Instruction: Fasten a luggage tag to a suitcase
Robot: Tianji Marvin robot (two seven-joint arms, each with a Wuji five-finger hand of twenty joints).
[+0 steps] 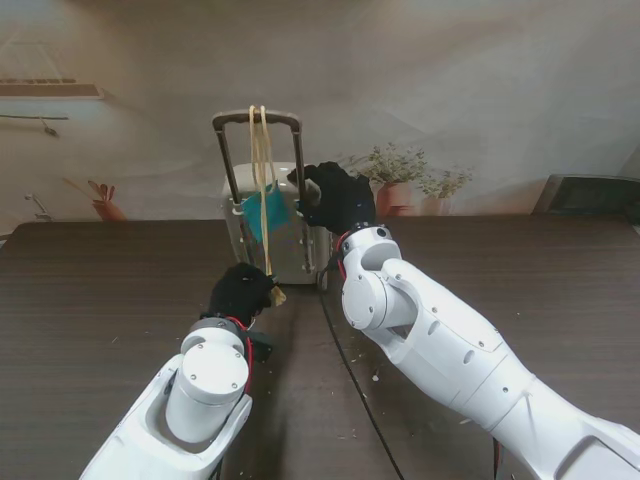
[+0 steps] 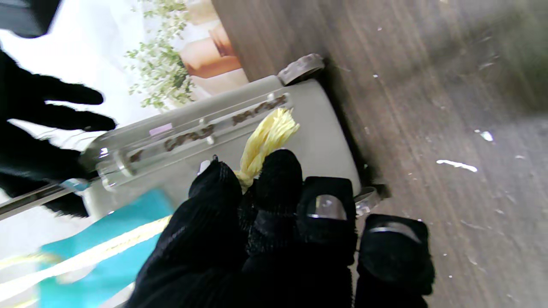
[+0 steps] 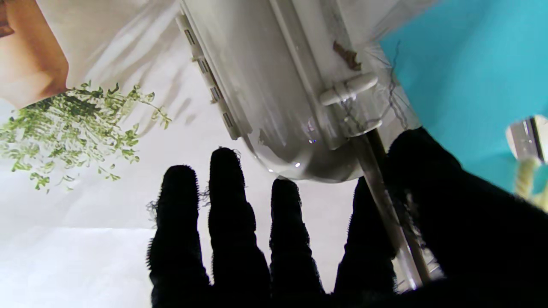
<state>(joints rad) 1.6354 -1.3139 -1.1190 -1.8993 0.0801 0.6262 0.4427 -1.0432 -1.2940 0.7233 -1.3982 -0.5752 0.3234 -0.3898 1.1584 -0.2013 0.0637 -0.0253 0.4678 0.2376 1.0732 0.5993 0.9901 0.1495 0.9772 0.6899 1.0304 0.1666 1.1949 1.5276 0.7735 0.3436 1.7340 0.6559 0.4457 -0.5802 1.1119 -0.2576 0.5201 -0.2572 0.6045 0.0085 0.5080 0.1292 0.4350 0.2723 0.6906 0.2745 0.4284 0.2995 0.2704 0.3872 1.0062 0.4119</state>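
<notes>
While left hand [image 1: 240,292] pinches tag cord [image 1: 262,190] end, right hand [image 1: 338,198] sits part open at suitcase [image 1: 290,236] handle post.

Left hand [image 1: 240,293] sits at six o'clock, fingers [image 2: 274,179] curled tight in a pinch. Right hand [image 1: 338,198] reaches toward one o'clock, fingers [image 3: 227,205] spread and extended, forearm angling in from five o'clock.
</notes>
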